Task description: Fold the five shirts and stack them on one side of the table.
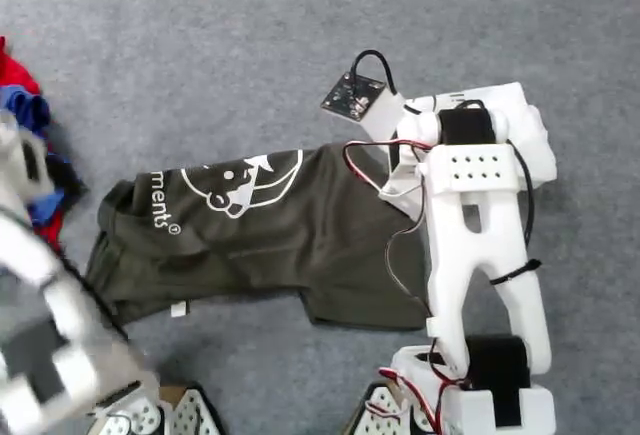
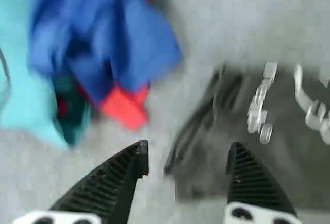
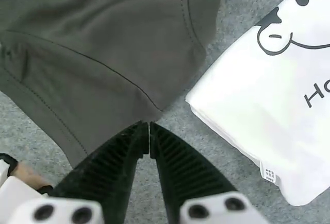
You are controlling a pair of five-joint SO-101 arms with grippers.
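A dark olive shirt with a white print lies spread and rumpled across the middle of the table. My right gripper is shut, its tips empty above a hem corner of that shirt at its right end. Right beside it lies a folded white shirt, which is partly under the right arm in the high view. My left gripper is open just above the shirt's left edge. A heap of blue, cyan and red shirts lies close beyond it.
The grey felt table top has free room along the back. The heap of coloured shirts sits at the far left edge. The left arm stands at the front left, and both arm bases line the front edge.
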